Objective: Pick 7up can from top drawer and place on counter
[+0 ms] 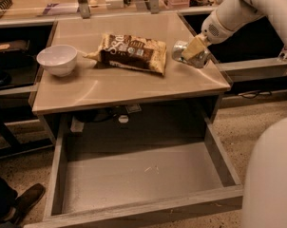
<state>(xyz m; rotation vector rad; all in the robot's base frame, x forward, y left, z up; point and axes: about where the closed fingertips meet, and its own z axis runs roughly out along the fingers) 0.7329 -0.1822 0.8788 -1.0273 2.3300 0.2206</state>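
The 7up can (pixel 180 50), silvery and dented, is held in my gripper (pixel 192 52) over the right edge of the beige counter (pixel 119 82), just right of the chip bag. The gripper's cream fingers (pixel 193 48) are shut on the can. My white arm reaches in from the upper right. The top drawer (pixel 138 175) is pulled open below the counter, its grey inside bare.
A brown-and-cream chip bag (pixel 131 52) lies mid-counter. A white bowl (pixel 57 59) sits at the counter's left. Dark side shelves flank the counter. A shoe (pixel 21 204) shows at lower left. My white base (pixel 272 175) fills the lower right.
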